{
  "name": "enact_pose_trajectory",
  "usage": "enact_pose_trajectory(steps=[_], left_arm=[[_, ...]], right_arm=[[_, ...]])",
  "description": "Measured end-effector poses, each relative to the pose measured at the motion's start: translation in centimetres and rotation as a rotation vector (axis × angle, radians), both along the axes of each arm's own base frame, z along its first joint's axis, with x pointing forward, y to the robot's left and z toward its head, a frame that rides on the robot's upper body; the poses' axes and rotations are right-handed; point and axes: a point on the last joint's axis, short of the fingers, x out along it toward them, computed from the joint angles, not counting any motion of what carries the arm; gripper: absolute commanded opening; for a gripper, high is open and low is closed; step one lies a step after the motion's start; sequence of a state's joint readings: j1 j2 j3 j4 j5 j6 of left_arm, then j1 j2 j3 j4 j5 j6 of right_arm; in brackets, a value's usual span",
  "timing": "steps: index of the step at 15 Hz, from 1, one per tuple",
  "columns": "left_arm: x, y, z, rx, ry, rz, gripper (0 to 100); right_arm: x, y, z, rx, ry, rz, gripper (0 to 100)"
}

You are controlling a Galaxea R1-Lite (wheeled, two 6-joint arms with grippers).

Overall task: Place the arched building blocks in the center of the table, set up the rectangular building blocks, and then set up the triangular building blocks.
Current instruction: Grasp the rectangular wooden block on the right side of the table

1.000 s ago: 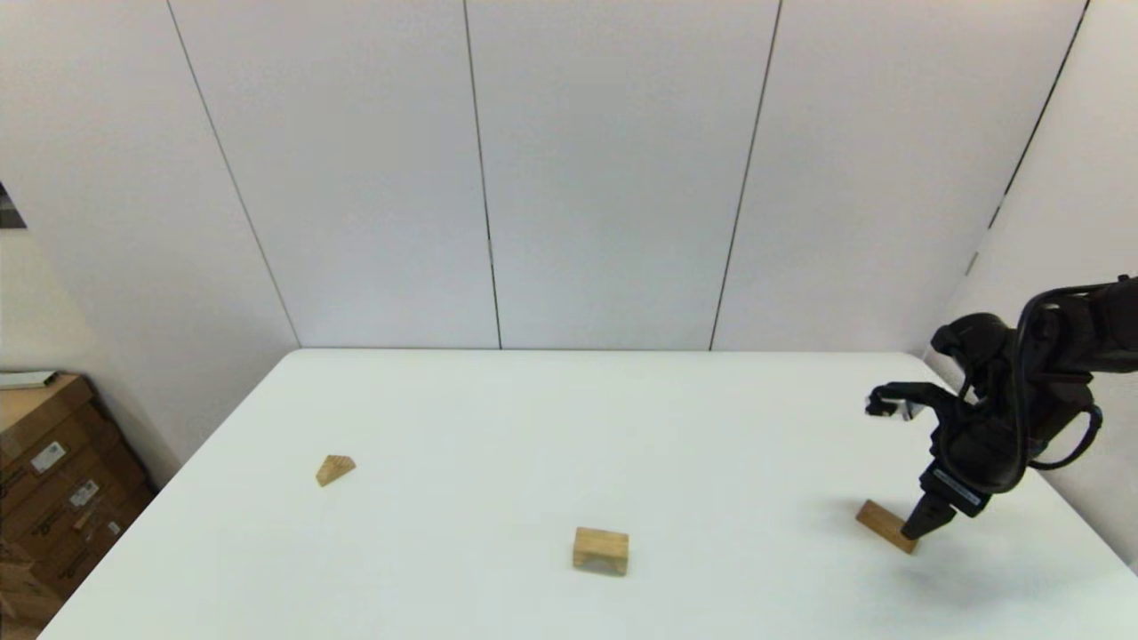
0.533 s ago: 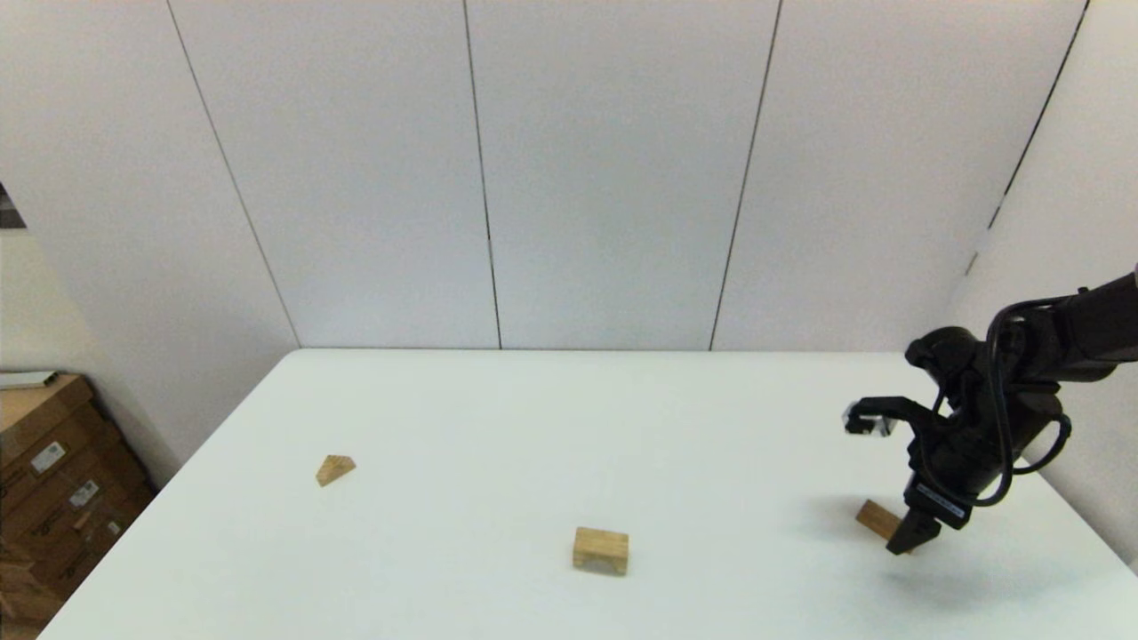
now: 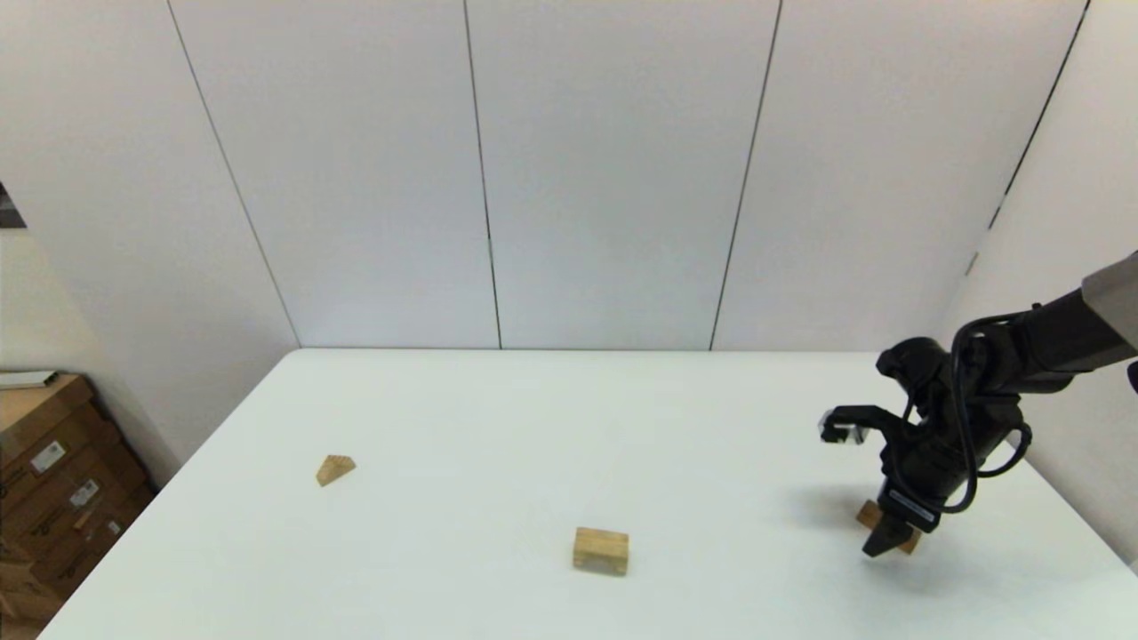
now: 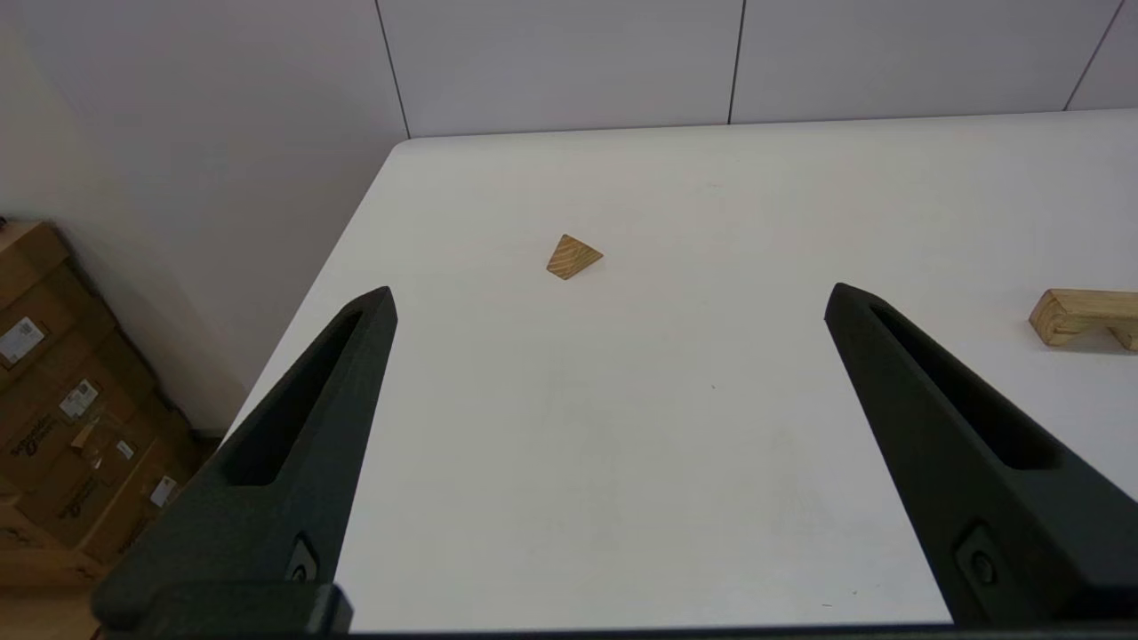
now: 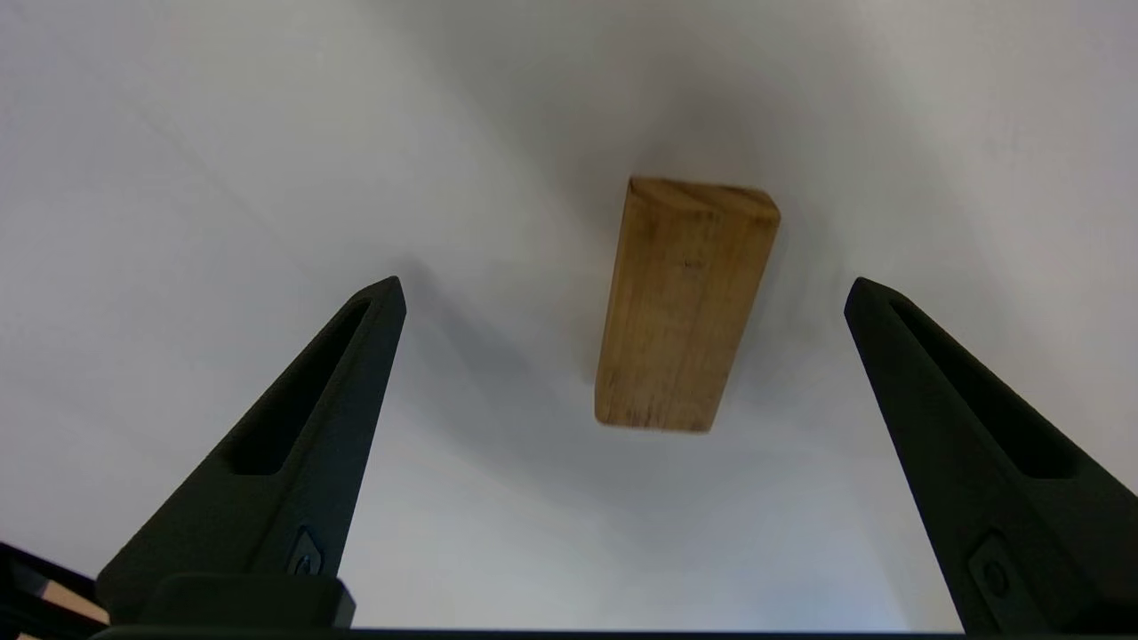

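Note:
The rectangular block [image 3: 869,515] lies flat near the right edge of the white table [image 3: 533,418], mostly hidden behind my right gripper [image 3: 889,538]. In the right wrist view that block [image 5: 686,307] lies between the open fingers of the right gripper [image 5: 624,284], touching neither. The arched block [image 3: 601,550] stands at the front middle, hollow downward. The triangular block [image 3: 335,468] rests at the left. My left gripper [image 4: 609,298] is open and holds nothing, parked off the front left, out of the head view; its wrist view shows the triangular block [image 4: 573,257] and the arched block [image 4: 1085,316].
Cardboard boxes [image 3: 53,489] are stacked on the floor beyond the table's left edge. White wall panels [image 3: 605,178] rise behind the table's far edge and close along its right side.
My right arm has moved left and lower over the rectangular block, which it now covers more. The blocks have not moved.

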State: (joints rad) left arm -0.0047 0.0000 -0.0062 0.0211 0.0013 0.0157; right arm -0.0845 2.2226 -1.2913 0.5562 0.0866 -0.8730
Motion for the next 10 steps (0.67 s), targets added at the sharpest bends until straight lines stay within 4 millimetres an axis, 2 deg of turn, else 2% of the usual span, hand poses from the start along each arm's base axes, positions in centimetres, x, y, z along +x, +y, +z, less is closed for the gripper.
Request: enact_pose_trajectory(steps=[10], left_arm=[[0.00,0.00,0.00,0.000,0.000,0.000,100]], right_arm=[[0.46,-0.33,-0.50,-0.027,0.003,-0.001,100]])
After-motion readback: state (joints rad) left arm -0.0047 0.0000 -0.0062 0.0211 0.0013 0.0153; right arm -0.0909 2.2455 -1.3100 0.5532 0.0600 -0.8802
